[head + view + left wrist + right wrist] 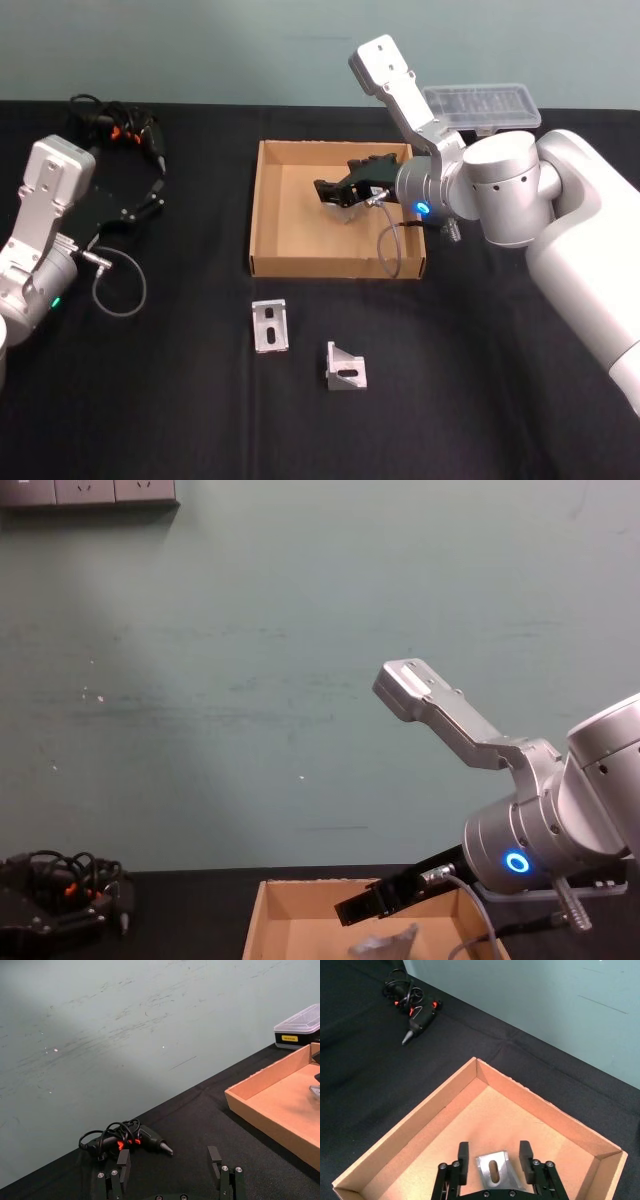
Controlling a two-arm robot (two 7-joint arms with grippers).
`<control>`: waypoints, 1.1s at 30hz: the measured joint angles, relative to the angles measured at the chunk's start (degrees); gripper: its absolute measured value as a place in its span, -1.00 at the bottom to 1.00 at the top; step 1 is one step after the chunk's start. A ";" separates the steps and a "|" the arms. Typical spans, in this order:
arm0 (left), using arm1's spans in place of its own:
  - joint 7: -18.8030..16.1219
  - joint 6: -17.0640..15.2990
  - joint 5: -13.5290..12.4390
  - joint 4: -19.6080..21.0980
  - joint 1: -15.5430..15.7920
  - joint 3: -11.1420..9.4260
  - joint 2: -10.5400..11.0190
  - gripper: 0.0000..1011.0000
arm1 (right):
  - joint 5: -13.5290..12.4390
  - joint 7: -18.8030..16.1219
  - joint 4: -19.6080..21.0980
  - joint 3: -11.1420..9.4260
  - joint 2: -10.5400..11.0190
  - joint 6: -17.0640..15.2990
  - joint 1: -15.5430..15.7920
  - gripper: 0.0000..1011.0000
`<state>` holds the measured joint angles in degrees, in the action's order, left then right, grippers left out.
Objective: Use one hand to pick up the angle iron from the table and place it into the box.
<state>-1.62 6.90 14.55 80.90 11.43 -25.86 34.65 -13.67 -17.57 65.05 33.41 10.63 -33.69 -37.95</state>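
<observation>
Black table (180,400); slotted silver angle iron (493,1174) in box (262,215), flanked by right hand (494,1152).

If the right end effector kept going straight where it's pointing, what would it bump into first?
Most likely the box floor. The right end effector slants down into the box, the angle iron already at it, and bare cardboard lies ahead, then the far wall. Depth is unclear.
</observation>
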 joint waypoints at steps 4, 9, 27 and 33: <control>0.00 0.00 0.00 0.00 0.00 0.00 0.00 0.98 | -0.06 -0.01 0.05 -0.02 0.03 0.03 0.02 0.49; 0.00 0.00 0.00 0.00 0.00 0.00 0.00 0.98 | -0.13 -0.01 0.11 -0.06 0.06 0.07 0.04 0.78; 0.00 0.00 0.00 0.00 0.00 0.00 0.00 0.98 | -1.18 -2.06 1.71 -2.35 1.34 3.43 1.48 0.99; 0.00 0.00 0.00 0.00 0.00 0.00 0.00 0.98 | -3.85 -7.16 8.45 -5.20 4.95 6.95 4.29 0.99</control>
<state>-1.62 6.91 14.54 80.90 11.43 -25.86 34.65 -17.53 -24.73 73.50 28.21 15.57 -26.75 -33.66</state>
